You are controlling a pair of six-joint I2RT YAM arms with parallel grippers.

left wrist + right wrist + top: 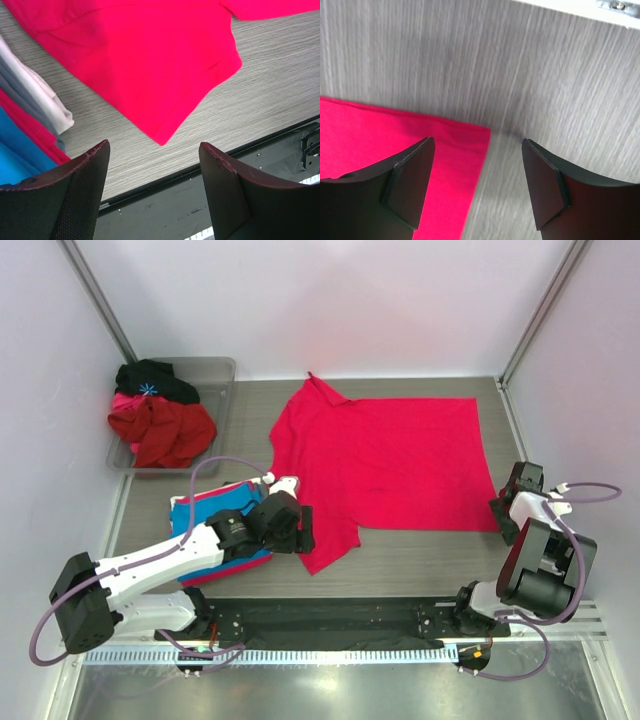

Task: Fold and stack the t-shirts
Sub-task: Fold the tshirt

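Note:
A crimson-pink t-shirt (385,460) lies spread flat in the middle of the table. My left gripper (302,528) is open and empty, just above the shirt's near left sleeve (165,75). My right gripper (503,512) is open and empty over the shirt's near right hem corner (470,145). A folded stack with a bright blue tee (205,525) between pink-red layers lies at the left under my left arm, and it also shows in the left wrist view (20,155).
A grey bin (215,375) at the back left holds a heap of dark red and black clothes (160,420). A black rail (340,620) runs along the table's near edge. White walls stand close at both sides and the back.

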